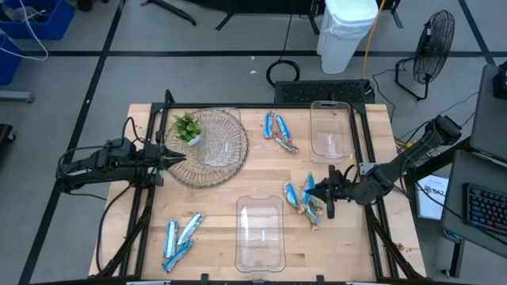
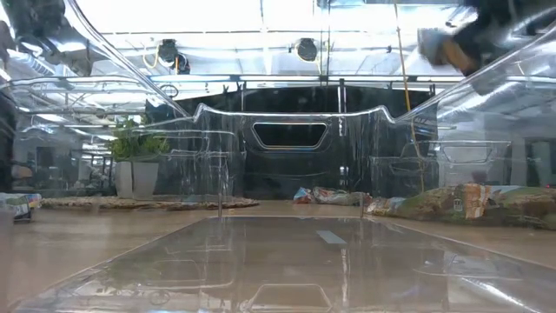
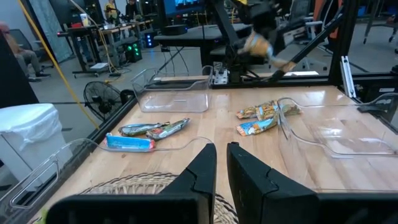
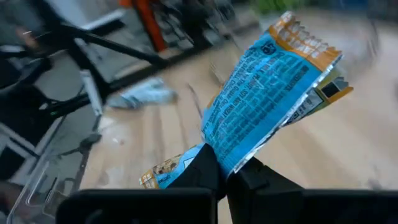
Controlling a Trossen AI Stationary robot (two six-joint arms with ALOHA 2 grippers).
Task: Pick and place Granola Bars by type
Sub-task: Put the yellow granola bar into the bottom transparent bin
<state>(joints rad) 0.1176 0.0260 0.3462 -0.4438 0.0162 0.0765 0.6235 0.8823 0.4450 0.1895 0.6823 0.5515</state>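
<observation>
Sorting barely begun: my right tool (image 4: 225, 169) pinches one blue bar (image 4: 270, 106); all trays (image 1: 260, 232) empty; left tool (image 3: 221, 163) narrow, nine o'clock.

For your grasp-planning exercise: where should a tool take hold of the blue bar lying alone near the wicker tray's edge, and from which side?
Grip the blue bar across its narrow width near the middle, coming straight down from above. It lies flat on the table, slim and long, with the other bars just behind, so a side approach would likely nudge them.

~11 granola bars (image 1: 279, 133), 3 clear bins (image 1: 261, 233), 1 basket (image 1: 207, 170), 1 plant (image 1: 187, 127).
</observation>
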